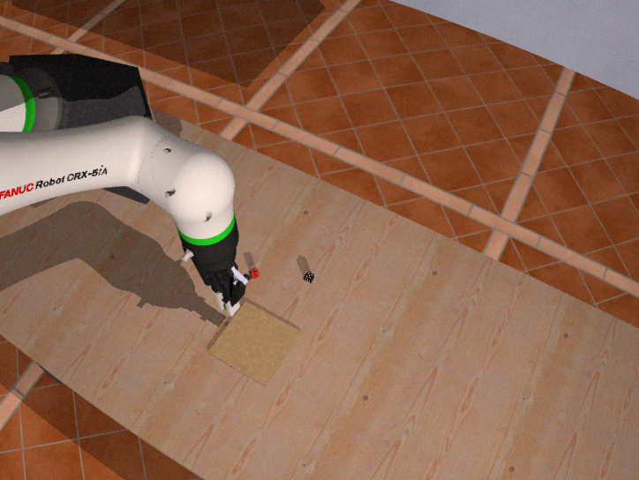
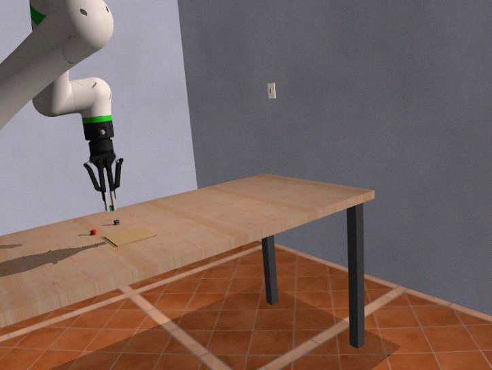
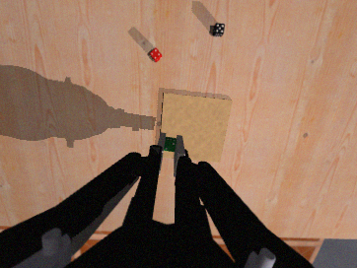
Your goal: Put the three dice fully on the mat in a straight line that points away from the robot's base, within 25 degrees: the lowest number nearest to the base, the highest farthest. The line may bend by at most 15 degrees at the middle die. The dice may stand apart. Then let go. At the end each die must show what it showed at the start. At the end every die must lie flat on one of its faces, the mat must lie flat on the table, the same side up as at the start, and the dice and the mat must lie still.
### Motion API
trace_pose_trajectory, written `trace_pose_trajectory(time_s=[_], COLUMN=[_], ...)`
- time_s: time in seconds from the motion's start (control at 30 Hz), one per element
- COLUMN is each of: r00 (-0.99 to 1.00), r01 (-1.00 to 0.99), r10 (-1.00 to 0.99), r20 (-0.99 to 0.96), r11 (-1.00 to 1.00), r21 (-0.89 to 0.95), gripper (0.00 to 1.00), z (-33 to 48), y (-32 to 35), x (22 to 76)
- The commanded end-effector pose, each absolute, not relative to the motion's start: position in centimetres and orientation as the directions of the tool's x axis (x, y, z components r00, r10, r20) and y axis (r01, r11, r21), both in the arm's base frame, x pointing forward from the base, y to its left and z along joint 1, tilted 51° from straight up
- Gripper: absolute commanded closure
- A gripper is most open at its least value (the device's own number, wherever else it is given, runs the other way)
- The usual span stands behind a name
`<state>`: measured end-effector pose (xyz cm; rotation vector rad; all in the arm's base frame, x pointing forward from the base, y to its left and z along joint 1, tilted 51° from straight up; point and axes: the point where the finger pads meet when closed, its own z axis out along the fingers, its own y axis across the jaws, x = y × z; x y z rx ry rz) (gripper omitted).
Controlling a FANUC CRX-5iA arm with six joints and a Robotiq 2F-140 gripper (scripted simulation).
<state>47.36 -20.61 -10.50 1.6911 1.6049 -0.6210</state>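
Observation:
My gripper (image 3: 170, 142) is shut on a small green die (image 3: 171, 144) and holds it well above the table, over the near edge of the tan square mat (image 3: 196, 123). In the top view the gripper (image 1: 230, 305) hangs at the mat's (image 1: 254, 341) corner. In the exterior view the gripper (image 2: 110, 206) is high over the table, with the green die (image 2: 111, 207) at its fingertips and the mat (image 2: 130, 237) below. A red die (image 3: 155, 54) (image 1: 253, 273) (image 2: 92, 232) and a black die (image 3: 218, 30) (image 1: 308, 277) (image 2: 115, 222) lie on the wood beyond the mat.
The table is a long wooden top (image 2: 222, 207) on dark legs over a tiled floor. The arm's shadow (image 3: 59, 110) falls on the wood to the left of the mat.

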Motion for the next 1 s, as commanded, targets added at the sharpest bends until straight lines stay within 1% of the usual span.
trace_pose_trajectory(time_s=[0.0,0.33,0.97], r00=[0.112,0.112,0.112], r01=[0.985,0.986,0.986], r10=[0.643,0.642,0.642], r20=[-0.758,-0.758,-0.758], r11=[0.027,0.026,0.026], r21=[0.168,0.167,0.167], gripper=[0.93,0.93,0.93], z=[-10.5,-11.3,-15.8], y=[-20.6,-21.5,-27.1], x=[47.4,47.5,48.6])
